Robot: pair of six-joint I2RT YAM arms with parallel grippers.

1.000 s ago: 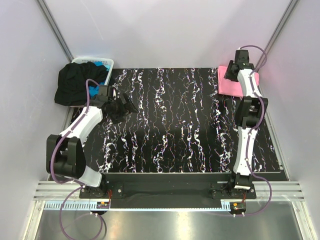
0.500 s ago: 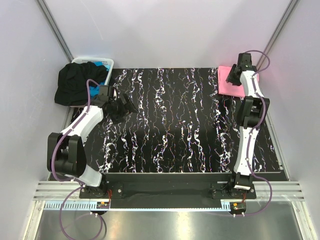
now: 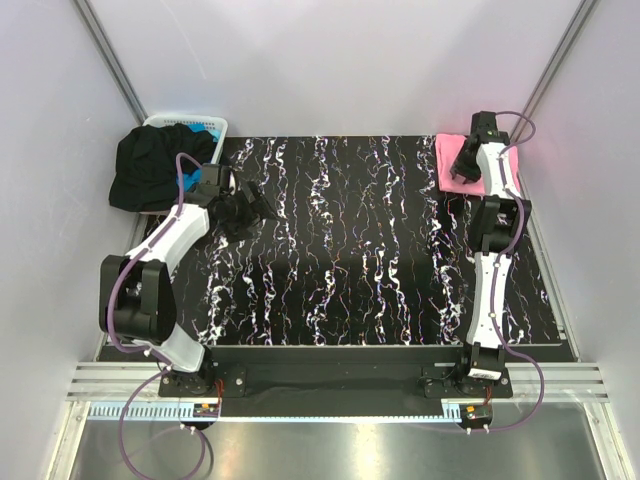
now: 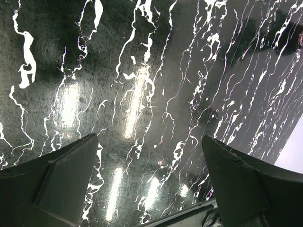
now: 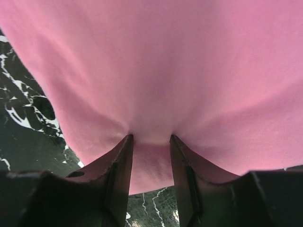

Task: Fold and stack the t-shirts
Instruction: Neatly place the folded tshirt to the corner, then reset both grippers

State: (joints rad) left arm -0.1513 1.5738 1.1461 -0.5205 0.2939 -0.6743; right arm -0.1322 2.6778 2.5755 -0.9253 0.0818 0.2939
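Note:
The bright pink t-shirt (image 3: pixel 452 155) lies folded at the table's far right corner and fills the right wrist view (image 5: pixel 156 61). My right gripper (image 3: pixel 460 178) (image 5: pixel 150 137) stands over the shirt's near edge. Its jaws are partly open and the fingertips (image 5: pixel 127 142) dent the cloth, which is not pinched. The black t-shirt (image 3: pixel 148 168) is draped in a heap over the basket at far left. A bit of bright blue t-shirt (image 3: pixel 206 134) shows inside the basket. My left gripper (image 3: pixel 248 205) (image 4: pixel 149 138) is wide open above the bare table, just right of the basket.
The white slotted basket (image 3: pixel 218 126) stands on the table's far left corner. The table (image 3: pixel 340 260) is black marble-patterned, and its edge shows in the left wrist view (image 4: pixel 189 210). Plain walls close in the back and both sides.
My right gripper has moved slightly toward the near edge of the pink shirt; the shirt stayed put. My left gripper has shifted slightly farther from me.

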